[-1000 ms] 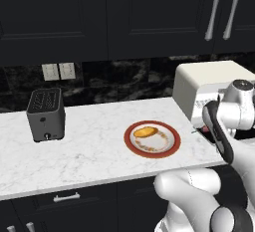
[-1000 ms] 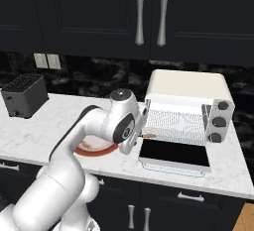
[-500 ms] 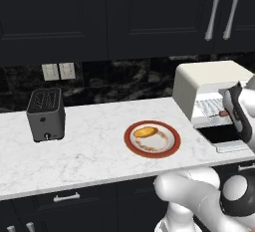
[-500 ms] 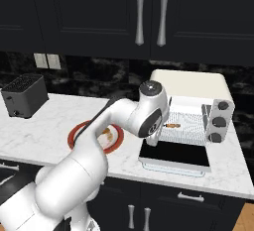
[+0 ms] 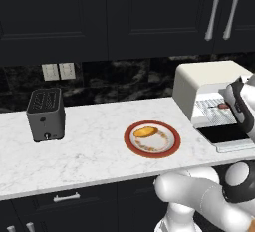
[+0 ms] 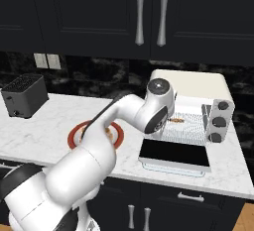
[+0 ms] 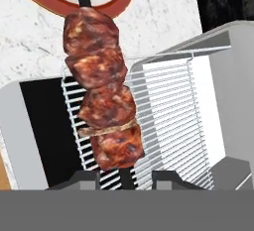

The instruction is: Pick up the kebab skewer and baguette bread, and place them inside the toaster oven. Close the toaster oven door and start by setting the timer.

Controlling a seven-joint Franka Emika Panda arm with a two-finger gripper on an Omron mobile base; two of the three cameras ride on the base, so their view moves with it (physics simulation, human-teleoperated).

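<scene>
Left base view, left to right: the slot toaster [image 5: 46,114] stands on the table [image 5: 89,151]; the baguette bread [image 5: 146,132] lies on the plate [image 5: 152,139]; the toaster oven [image 5: 211,91] stands with its toaster oven door [image 6: 174,154] dropped open. The jaws clamp the kebab skewer [image 7: 102,106] just above the wire rack [image 7: 171,121]; released crooked, it may roll off or slip between wires; the fingertips' contact is hard to make out.
</scene>
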